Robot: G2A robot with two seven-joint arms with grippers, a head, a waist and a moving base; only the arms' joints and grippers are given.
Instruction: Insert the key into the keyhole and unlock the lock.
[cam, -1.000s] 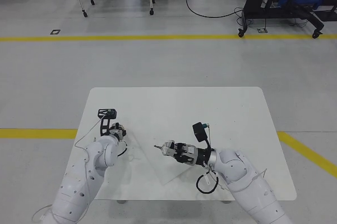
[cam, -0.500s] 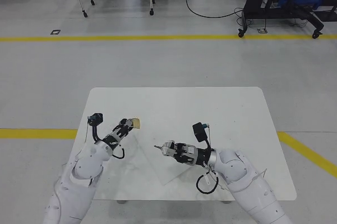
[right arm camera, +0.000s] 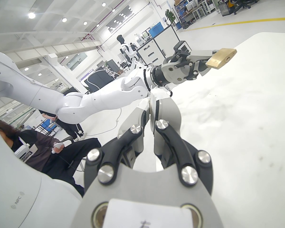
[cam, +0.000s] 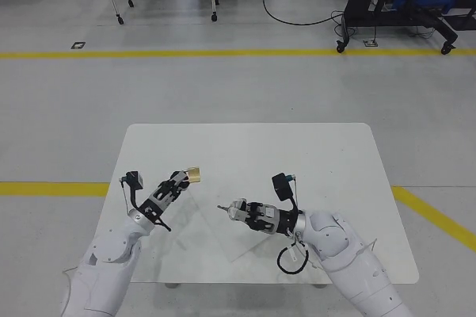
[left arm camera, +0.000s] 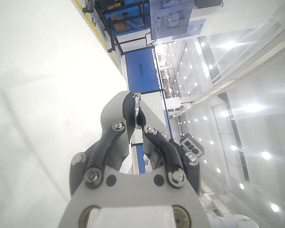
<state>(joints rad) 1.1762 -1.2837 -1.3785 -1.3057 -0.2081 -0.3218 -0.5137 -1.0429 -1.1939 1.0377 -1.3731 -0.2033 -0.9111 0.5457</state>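
Top view: left claw [cam: 185, 177] clamped on brass padlock [cam: 194, 173] above the worktop [cam: 317, 150], right claw [cam: 236, 211] pinched shut on key [cam: 222, 208], well apart; advised: square key tip to padlock's end face before closing the gap.

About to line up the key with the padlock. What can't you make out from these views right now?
- Key: top view, too small to read its blade's orientation; right wrist view, hidden inside the right gripper's shut jaws.
- Padlock keyhole: right wrist view, too small to read the slot's direction.
- Shackle: both wrist views, mostly covered by the left gripper's jaws; locked or not is unclear.
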